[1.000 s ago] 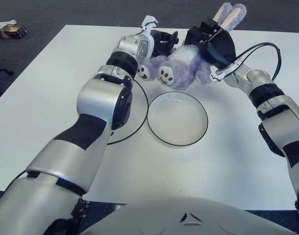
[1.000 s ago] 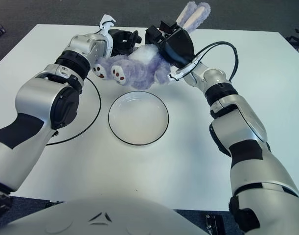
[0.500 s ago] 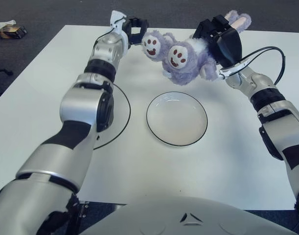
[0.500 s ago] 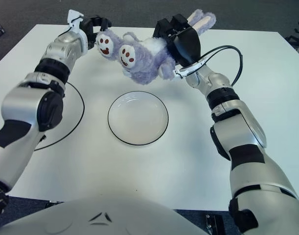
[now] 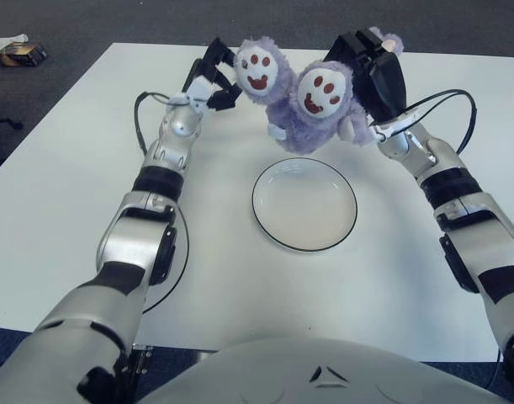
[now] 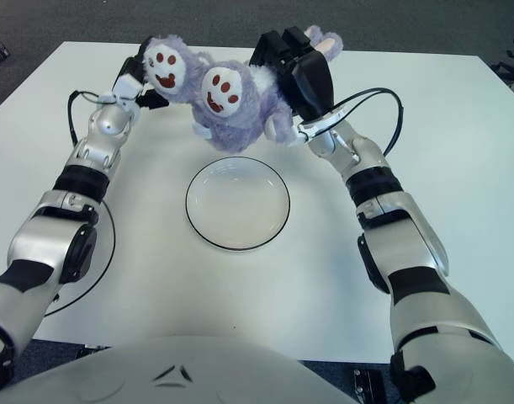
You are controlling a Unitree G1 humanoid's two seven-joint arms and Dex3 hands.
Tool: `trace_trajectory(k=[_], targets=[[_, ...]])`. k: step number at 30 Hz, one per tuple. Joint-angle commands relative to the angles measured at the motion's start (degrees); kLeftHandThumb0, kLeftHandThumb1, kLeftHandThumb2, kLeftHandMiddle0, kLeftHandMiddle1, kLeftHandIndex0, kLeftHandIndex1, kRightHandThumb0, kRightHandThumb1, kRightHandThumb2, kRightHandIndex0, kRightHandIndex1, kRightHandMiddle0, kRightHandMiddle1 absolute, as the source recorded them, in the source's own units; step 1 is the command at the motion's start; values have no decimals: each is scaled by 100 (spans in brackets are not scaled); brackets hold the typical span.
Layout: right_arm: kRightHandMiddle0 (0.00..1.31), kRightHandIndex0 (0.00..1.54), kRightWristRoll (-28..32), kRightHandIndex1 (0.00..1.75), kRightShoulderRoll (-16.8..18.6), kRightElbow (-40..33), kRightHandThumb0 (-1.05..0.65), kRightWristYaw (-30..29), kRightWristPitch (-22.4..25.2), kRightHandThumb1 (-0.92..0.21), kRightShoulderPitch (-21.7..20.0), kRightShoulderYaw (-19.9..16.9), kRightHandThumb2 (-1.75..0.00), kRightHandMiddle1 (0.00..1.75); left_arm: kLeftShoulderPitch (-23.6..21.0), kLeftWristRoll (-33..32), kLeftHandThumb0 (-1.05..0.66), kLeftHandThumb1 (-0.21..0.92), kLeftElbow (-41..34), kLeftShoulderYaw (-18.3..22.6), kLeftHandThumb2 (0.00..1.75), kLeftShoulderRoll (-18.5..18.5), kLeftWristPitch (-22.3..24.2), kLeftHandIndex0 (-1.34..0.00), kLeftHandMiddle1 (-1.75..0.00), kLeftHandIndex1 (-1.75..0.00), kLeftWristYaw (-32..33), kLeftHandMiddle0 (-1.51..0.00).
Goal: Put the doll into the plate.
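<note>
Both hands clamp the purple doll (image 5: pixel 303 109) aloft, left hand (image 5: pixel 213 77) on a foot, right hand (image 5: pixel 373 71) on its head, with the plate (image 5: pixel 304 204) below and nearer, ready for lowering.

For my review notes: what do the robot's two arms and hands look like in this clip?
Both arms have glossy silver shells with black panels and black ribbed rings at the joints. The left hand has black fingers on a silver-white base; the right hand is mostly black. A thin black cable loops beside each forearm.
</note>
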Motion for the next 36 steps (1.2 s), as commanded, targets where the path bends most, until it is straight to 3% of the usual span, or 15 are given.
trace_trajectory(k=[1,12,18,26,36], targets=[[52,80,339,164,35,-505,0,419,145,-13,238,-245,-151,175,456,236,-35,92,-137,-37,52,437,-598,-19,-157,-175,215,-44],[53,79,790,167,138,-1866,0,1539,551,-12,962,-605,-153,175,2029,910,-35,92,-651,-201,53,879,-1792,-19,-159,-175,969,-39],[53,79,733,168,152,-2236,0,1794,576,-12,1182,-702,-153,175,2266,1204,-36,92,-626,-271,53,927,-1732,-19,-161,-175,1193,-34],[53,80,703,166,222,-2340,0,1844,313,-12,1364,-741,-153,175,2251,1494,-35,92,-277,-405,52,845,-1656,-20,-166,-175,1668,-32],[57,83,1050,165,47,-2579,0,2502,14,-7,1671,-753,-158,175,2220,1099,-35,92,-212,-288,52,515,-1162,-20,-166,-175,1643,-39]])
